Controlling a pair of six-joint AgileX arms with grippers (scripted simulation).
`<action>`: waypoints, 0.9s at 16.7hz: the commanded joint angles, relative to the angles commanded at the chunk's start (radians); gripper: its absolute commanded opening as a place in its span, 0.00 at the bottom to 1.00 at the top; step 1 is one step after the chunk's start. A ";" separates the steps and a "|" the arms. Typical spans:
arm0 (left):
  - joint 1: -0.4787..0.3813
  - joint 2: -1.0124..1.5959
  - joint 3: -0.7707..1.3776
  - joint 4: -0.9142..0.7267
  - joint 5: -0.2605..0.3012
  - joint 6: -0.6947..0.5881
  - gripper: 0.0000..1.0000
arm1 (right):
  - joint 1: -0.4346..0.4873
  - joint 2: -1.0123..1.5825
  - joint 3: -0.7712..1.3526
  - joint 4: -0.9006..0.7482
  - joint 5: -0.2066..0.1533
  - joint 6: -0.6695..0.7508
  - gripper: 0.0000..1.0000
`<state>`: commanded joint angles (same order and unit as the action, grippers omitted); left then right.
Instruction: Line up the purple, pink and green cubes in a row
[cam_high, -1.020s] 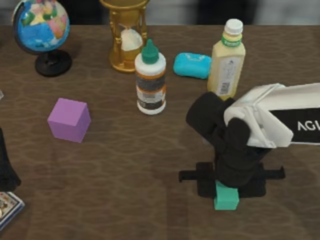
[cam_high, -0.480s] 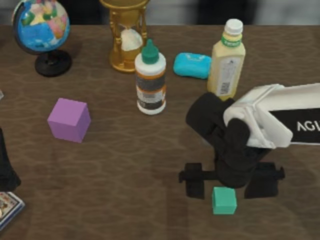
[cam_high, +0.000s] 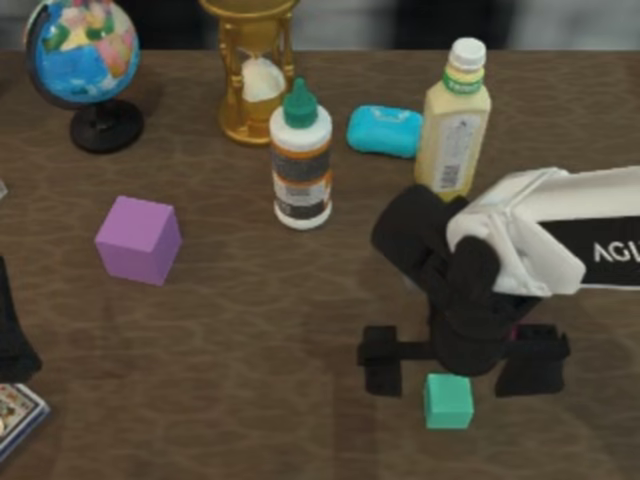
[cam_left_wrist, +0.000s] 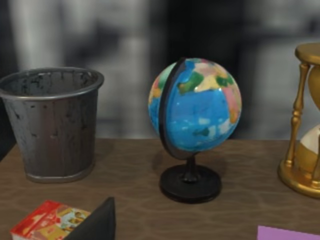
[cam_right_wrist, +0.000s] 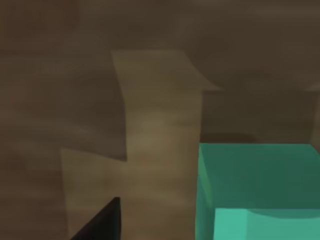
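Observation:
The small green cube (cam_high: 448, 400) rests on the table at the front right, also seen close up in the right wrist view (cam_right_wrist: 255, 190). My right gripper (cam_high: 457, 368) hovers just behind and above it, open, its black fingers (cam_high: 385, 365) spread wide to either side and touching nothing. The large purple cube (cam_high: 138, 238) stands alone at the left; its top corner shows in the left wrist view (cam_left_wrist: 290, 233). The pink cube is mostly hidden by my right gripper. My left gripper (cam_high: 10, 335) is parked at the table's left edge, with one finger (cam_left_wrist: 100, 222) showing.
Along the back stand a globe (cam_high: 80, 50), a gold hourglass (cam_high: 255, 70), a white bottle with a green cap (cam_high: 300, 160), a turquoise soap bar (cam_high: 385, 130) and a yellow bottle (cam_high: 455, 120). A card box (cam_high: 15, 415) lies front left. A metal bin (cam_left_wrist: 50, 122) stands beyond the globe.
My right gripper was shut on the green cube a second ago; it has opened, its fingers spreading wide, and the cube stays on the table.

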<state>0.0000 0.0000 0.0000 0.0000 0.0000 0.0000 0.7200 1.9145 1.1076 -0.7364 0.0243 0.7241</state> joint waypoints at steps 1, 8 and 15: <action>0.000 0.000 0.000 0.000 0.000 0.000 1.00 | 0.002 -0.006 0.010 -0.014 0.000 0.000 1.00; 0.000 0.000 0.000 0.000 0.000 0.000 1.00 | 0.012 -0.110 0.136 -0.252 -0.001 0.003 1.00; 0.000 0.000 0.000 0.000 0.000 0.000 1.00 | 0.006 -0.112 0.146 -0.262 0.000 -0.010 1.00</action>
<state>0.0000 0.0000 0.0000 0.0000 0.0000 0.0000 0.7262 1.8027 1.2533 -0.9988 0.0239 0.7140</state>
